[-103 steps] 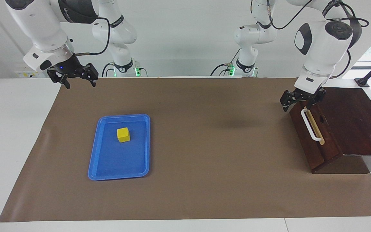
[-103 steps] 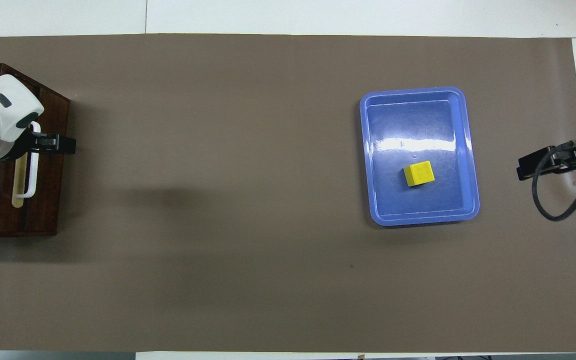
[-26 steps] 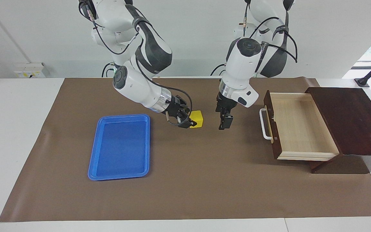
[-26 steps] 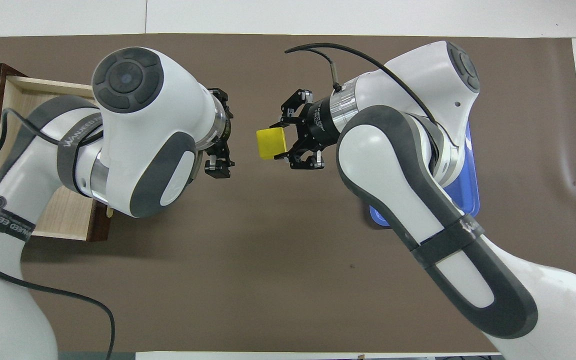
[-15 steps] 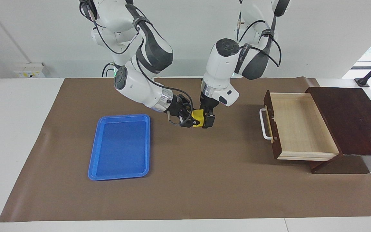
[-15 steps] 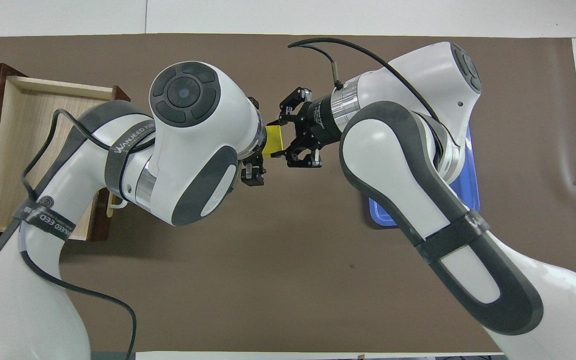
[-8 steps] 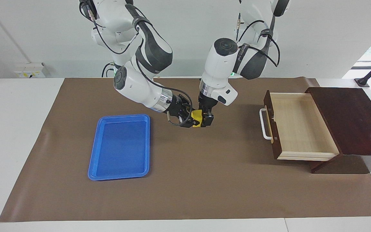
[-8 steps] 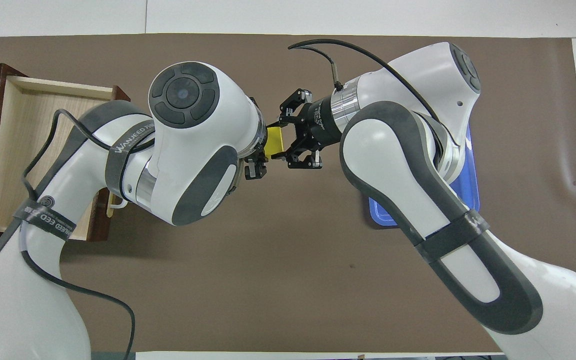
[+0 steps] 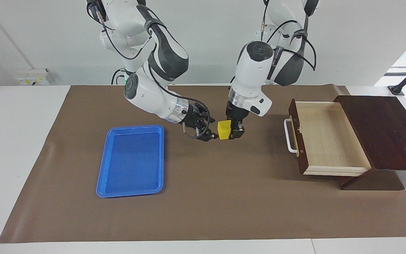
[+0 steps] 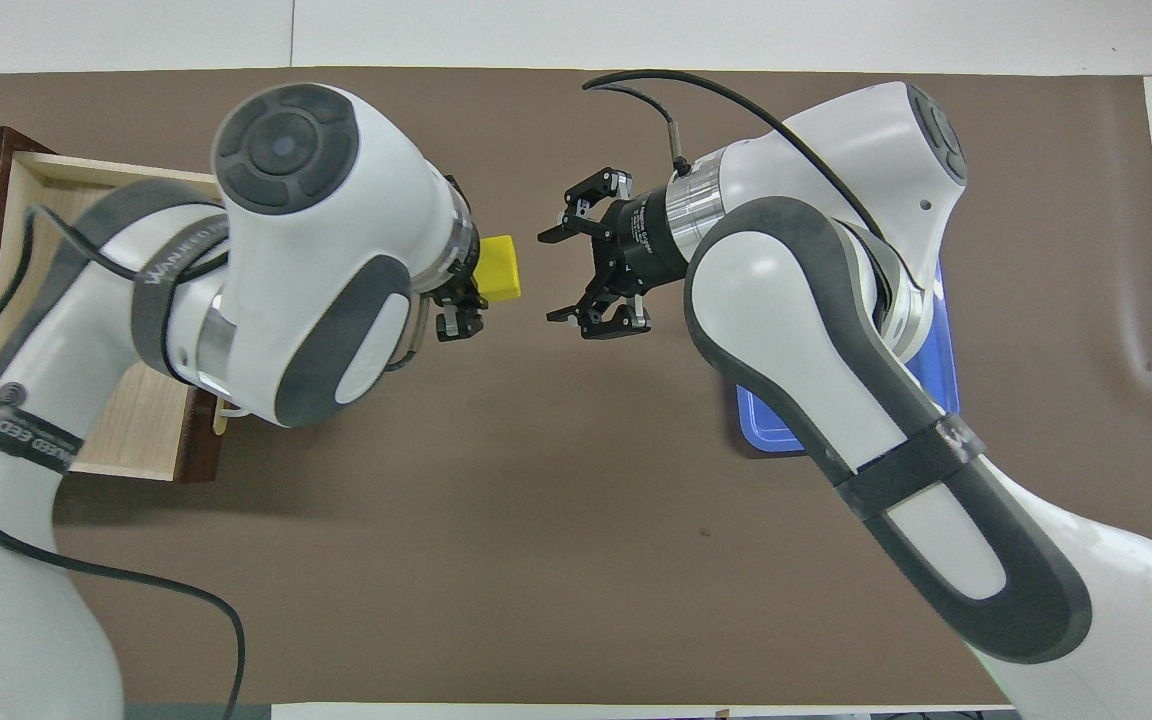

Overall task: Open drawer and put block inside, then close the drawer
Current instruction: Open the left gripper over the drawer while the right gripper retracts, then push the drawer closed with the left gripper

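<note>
Holding the yellow block (image 9: 224, 129) clamped in its jaws, the left gripper (image 9: 233, 132) hangs above the brown mat (image 9: 203, 197) in the middle of the tabletop (image 9: 16, 141), with the block raised clear of the mat. In the overhead view the block (image 10: 498, 267) juts out from under the left arm's white wrist, and the left gripper (image 10: 466, 300) is mostly covered by that wrist.

Taking the block as the landmark: toward the right arm's end of the tabletop from it lies the blue tray (image 9: 131, 160), flat on the mat and holding nothing. Between tray and block is the right gripper (image 9: 206, 131), up in the air over the mat, just beside the block but apart from it. Its jaws are spread wide with nothing between them; the overhead view shows the right gripper (image 10: 558, 275) with its two fingers (image 10: 561, 312) pointing at the block across a clear gap of mat.

Toward the left arm's end of the tabletop from the block stands the drawer (image 9: 326, 137), pulled out of its dark reddish-brown cabinet (image 9: 386, 130). Its pale wooden inside is bare, and its white bar handle (image 9: 288, 135) faces the block. The block is well apart from the drawer, not over it. In the overhead view the drawer (image 10: 46, 260) is partly hidden under the left arm.
</note>
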`<state>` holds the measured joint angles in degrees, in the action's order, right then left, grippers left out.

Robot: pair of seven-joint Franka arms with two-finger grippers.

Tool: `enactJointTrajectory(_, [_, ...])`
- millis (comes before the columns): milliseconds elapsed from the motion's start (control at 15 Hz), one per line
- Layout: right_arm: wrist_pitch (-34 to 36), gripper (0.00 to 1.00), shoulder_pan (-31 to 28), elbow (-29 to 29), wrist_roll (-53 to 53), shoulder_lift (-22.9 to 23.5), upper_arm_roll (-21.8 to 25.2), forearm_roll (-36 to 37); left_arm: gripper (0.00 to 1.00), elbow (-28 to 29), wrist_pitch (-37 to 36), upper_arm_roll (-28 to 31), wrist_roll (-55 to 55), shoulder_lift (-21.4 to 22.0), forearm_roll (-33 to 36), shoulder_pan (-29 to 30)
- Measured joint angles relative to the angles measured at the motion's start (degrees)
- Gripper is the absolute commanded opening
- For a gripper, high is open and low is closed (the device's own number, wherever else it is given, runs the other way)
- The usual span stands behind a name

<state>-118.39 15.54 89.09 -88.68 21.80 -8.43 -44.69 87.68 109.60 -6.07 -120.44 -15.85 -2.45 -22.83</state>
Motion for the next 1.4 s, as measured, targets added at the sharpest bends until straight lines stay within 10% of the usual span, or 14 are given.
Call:
enactJointTrajectory(600, [8.25,1.00,-6.99,-0.56,10.97,-2.17,0.30,7.02,0.00,1.22,-8.51,0.84,35.34,4.91,-0.02,26.23])
enactJointTrajectory(1000, [22.06,1.00,-15.57,-0.66,42.54,-5.56,0.68,21.02,0.00,18.79,1.57,0.13,39.98,11.18,-0.03,30.60])
enactJointTrajectory(1200, [24.22,1.00,-17.08,-0.67,61.09,-7.29,0.73,31.51,1.00,24.97,3.36,0.04,40.51,14.39,-0.03,30.61])
enactJointTrajectory(1400, [24.60,1.00,-19.00,-0.66,81.64,-9.46,0.74,39.89,1.00,26.04,3.97,0.09,42.33,15.54,-0.03,30.61])
